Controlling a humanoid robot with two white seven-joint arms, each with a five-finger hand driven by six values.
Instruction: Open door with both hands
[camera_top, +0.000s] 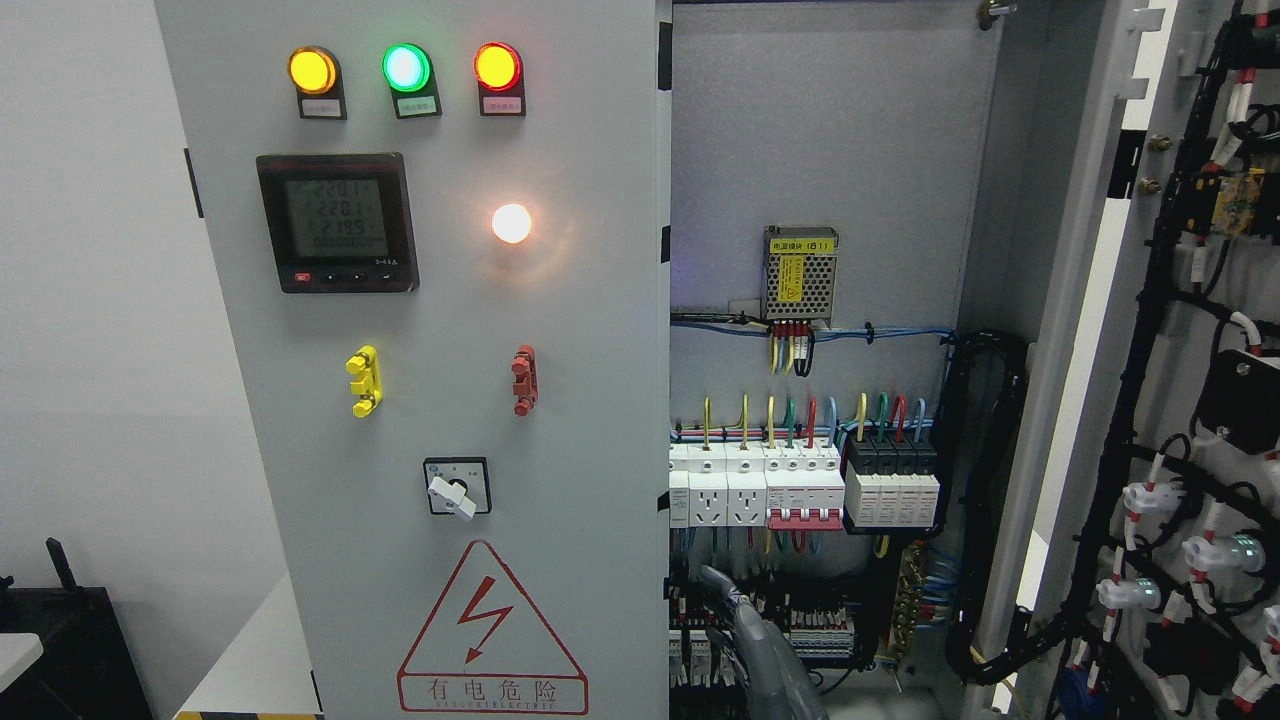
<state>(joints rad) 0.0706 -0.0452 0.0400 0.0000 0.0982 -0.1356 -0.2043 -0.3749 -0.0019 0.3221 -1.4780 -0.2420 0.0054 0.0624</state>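
At the far right, the door (1190, 400) stands swung wide, its inner face showing, laden with wiring and looking stiff and heavy on its hinges; its long free edge is probably the safest hold, clear of the cables. Inside the cabinet (820, 150) sit breakers (800, 490). A grey hand (760, 640) rises at the bottom; whose arm, and how its fingers stand, I cannot tell.

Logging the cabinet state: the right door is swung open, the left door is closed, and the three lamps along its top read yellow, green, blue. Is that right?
Not quite: the head view shows the third lamp is red, not blue. The rest holds: the right door is swung open, the left door closed, with the yellow lamp and green lamp beside it.
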